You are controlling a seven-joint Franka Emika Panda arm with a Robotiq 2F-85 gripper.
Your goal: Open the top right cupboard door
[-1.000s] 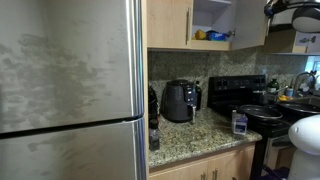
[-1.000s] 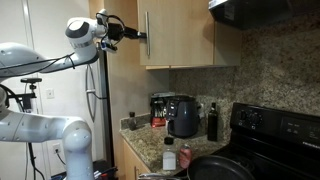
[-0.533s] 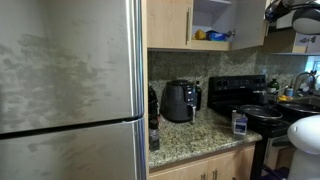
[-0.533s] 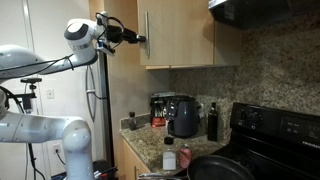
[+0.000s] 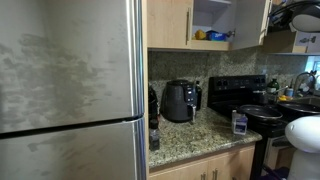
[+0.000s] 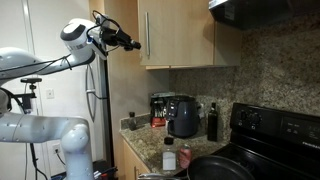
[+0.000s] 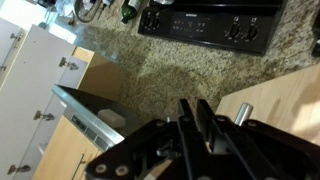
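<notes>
The top right cupboard door [image 5: 250, 22] stands swung open, and the shelf behind it [image 5: 212, 20] holds yellow and blue items. In an exterior view the same wooden door [image 6: 185, 35] shows its vertical metal handle [image 6: 147, 35]. My gripper [image 6: 134, 44] is just beside that handle, apart from it, with its fingers together. In the wrist view the gripper [image 7: 196, 122] is shut on nothing, and the handle [image 7: 241, 114] and door panel [image 7: 290, 100] lie to its right. The gripper [image 5: 295, 15] is a dark shape at the top right edge in an exterior view.
A steel fridge [image 5: 70, 80] fills the left. A black air fryer [image 5: 178, 100] stands on the granite counter [image 5: 200, 135], next to a black stove [image 5: 240, 95] with pans. A range hood [image 6: 265, 8] hangs above the stove.
My gripper has drawn back from the door handle, leaving a small gap. The door stays open as before.
</notes>
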